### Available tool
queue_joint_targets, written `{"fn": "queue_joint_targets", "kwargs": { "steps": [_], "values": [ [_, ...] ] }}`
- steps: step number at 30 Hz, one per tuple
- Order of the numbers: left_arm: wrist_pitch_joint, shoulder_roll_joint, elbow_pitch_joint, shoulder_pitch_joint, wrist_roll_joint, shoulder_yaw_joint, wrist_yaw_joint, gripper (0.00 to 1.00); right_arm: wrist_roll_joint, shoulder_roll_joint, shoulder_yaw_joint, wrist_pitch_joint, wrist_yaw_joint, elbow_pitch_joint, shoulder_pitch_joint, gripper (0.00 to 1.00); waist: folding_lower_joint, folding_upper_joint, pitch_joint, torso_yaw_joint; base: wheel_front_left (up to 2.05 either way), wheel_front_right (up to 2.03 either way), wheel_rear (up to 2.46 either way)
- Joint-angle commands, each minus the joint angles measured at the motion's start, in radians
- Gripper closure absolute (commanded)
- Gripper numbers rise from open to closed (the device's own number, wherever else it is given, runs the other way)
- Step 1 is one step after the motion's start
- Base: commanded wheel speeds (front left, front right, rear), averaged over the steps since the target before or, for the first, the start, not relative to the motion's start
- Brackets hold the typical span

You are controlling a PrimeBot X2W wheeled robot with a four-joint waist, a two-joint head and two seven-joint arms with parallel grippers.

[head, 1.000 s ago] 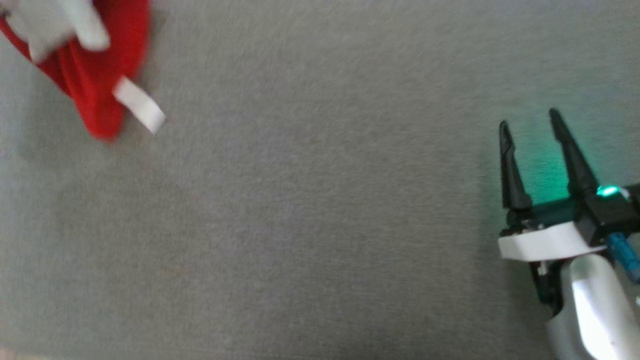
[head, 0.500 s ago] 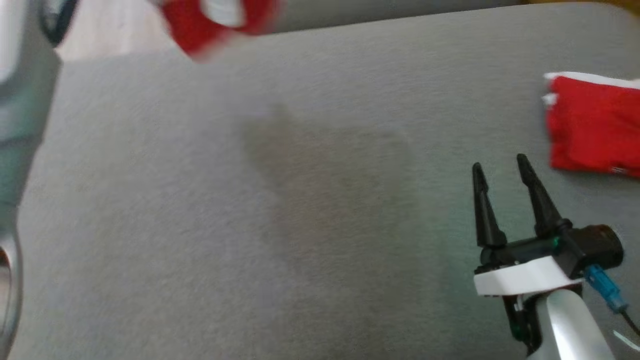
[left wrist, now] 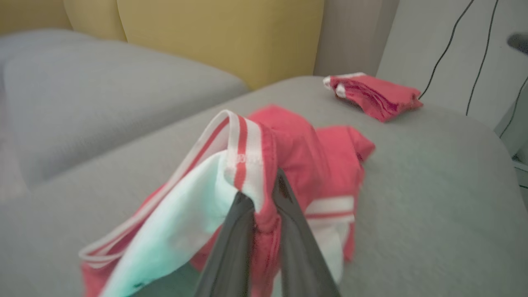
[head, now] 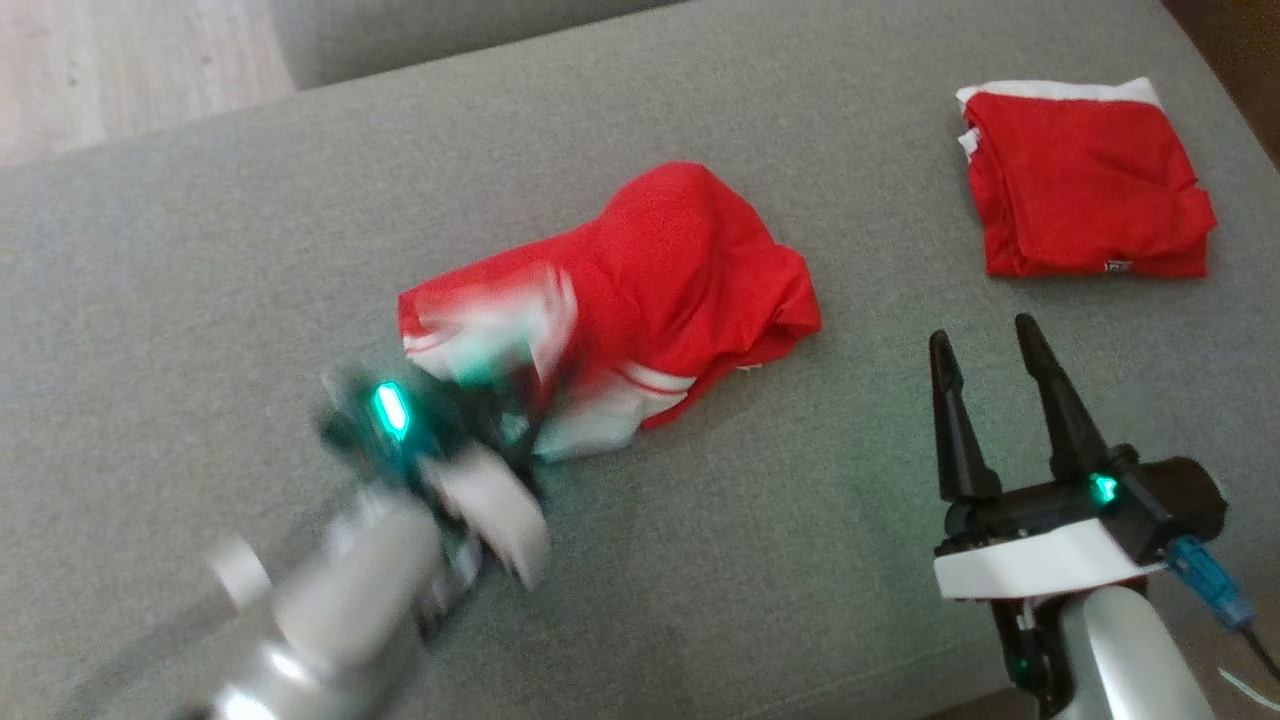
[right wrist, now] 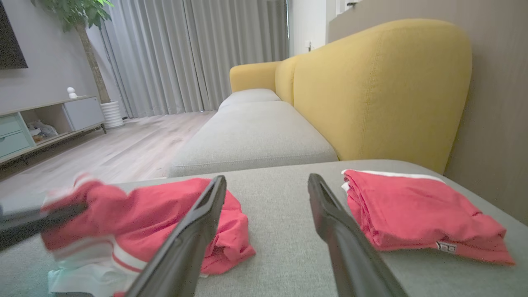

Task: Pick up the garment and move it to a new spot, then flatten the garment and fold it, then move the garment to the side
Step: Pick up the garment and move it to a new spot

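A crumpled red garment [head: 660,280] with white striped trim lies in a heap on the grey sofa cushion [head: 200,250]. My left gripper [head: 510,390], blurred by motion, is shut on the garment's near white-and-red edge [left wrist: 247,165], lifting that edge a little. The same heap shows in the right wrist view as the garment [right wrist: 165,214], with my left fingers [right wrist: 41,220] at its left. My right gripper [head: 985,345] hovers open and empty over the cushion, to the right of the heap, its fingers [right wrist: 198,231] spread wide.
A second red garment, folded [head: 1085,185] [right wrist: 416,210] [left wrist: 375,95], rests at the cushion's far right corner. Yellow sofa backs [right wrist: 383,90] rise behind. Another grey seat [right wrist: 251,140] and wooden floor [head: 100,60] lie beyond the cushion's far edge.
The head camera has swung, so the whole picture shifted. The red garment, in the air half a second ago, now lies on the cushion with the left gripper on its edge. The right gripper stays open.
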Motion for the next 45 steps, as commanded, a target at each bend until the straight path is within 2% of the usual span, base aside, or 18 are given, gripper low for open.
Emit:
{"fn": "queue_joint_targets", "kwargs": {
  "steps": [1,2,5,8,10,11,19,25,29,33,45],
  "values": [
    [-0.026,0.001,-0.016,-0.038,0.001,0.030,0.010,0.70,0.008,0.001,0.030,0.001,0.007,-0.025,-0.005,0.00,-0.0002,0.0000,0.010,-0.007,0.00,0.00,0.00],
    [-0.046,-0.022,0.010,-0.003,-0.006,0.034,0.029,0.00,0.014,0.001,0.036,0.001,0.007,-0.019,-0.004,0.00,-0.0002,0.0000,0.010,-0.006,0.00,0.00,0.00],
    [-0.079,-0.080,0.021,0.067,0.007,0.079,0.101,0.00,0.022,0.001,0.041,0.001,0.007,-0.002,0.007,0.00,-0.0002,0.0000,-0.006,0.020,0.00,0.00,0.00],
    [-0.081,-0.123,-0.098,0.160,0.046,0.187,0.160,0.00,0.024,0.001,0.012,0.001,0.007,0.007,0.025,0.00,-0.0002,0.0000,-0.045,0.070,0.00,0.00,0.00],
    [-0.081,-0.138,-0.172,0.245,0.084,0.244,0.176,0.00,0.019,0.001,-0.003,0.001,0.007,0.015,0.039,0.00,-0.0002,0.0000,-0.080,0.105,0.00,0.00,0.00],
    [-0.081,-0.151,-0.236,0.328,0.117,0.298,0.186,0.00,0.019,0.001,-0.021,0.001,0.007,0.020,0.057,0.00,-0.0002,0.0000,-0.119,0.143,0.00,0.00,0.00],
    [-0.081,-0.192,-0.432,0.584,0.200,0.526,0.192,0.00,0.026,0.001,-0.134,0.001,0.007,-0.004,0.148,0.00,-0.0002,0.0000,-0.224,0.287,0.00,0.00,0.00],
    [-0.081,-0.201,-0.582,0.705,0.305,0.652,0.191,0.00,0.020,0.001,-0.138,0.001,0.007,-0.048,0.208,0.00,-0.0002,0.0000,-0.259,0.325,0.00,0.00,0.00],
    [-0.081,-0.203,-0.620,0.763,0.362,0.674,0.183,0.00,0.018,0.001,-0.106,0.001,0.007,-0.079,0.229,0.00,-0.0002,0.0000,-0.270,0.318,0.00,0.00,0.00],
    [-0.081,-0.204,-0.625,0.780,0.361,0.672,0.192,0.00,0.019,0.001,-0.076,0.001,0.007,-0.092,0.241,0.00,-0.0002,0.0000,-0.276,0.309,0.00,0.00,0.00],
    [-0.081,-0.204,-0.603,0.777,0.386,0.654,0.198,0.00,0.013,0.001,-0.070,0.001,0.007,-0.086,0.241,0.00,-0.0002,0.0000,-0.275,0.294,0.00,0.00,0.00]
  ]
}}
